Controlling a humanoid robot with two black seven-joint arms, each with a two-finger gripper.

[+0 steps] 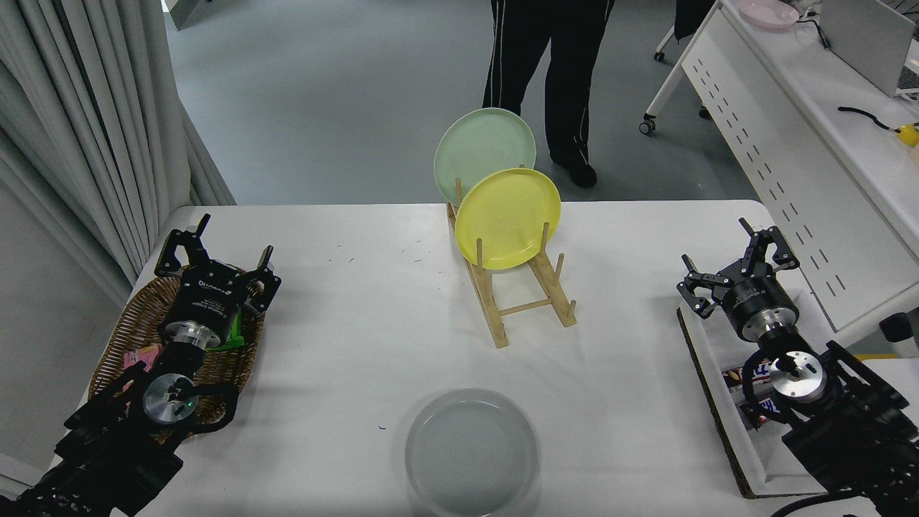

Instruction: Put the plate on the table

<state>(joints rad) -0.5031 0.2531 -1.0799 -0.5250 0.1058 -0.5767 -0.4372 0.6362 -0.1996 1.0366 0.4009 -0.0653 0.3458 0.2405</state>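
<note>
The light-grey plate (471, 449) lies flat on the white table (359, 345), near its front edge at the middle. My right gripper (734, 257) is open and empty, at the table's right side, well to the right of the plate and apart from it. My left gripper (215, 248) is open and empty, parked at the lower left above a wicker basket (133, 330).
A wooden plate rack (520, 287) at the table's middle back holds a yellow plate (507, 217) and a pale green plate (483, 147) upright. A white tray (732, 424) with snack bars sits at the right edge. A person (549, 64) stands beyond the table. A white perforated desk (804, 143) is at the right.
</note>
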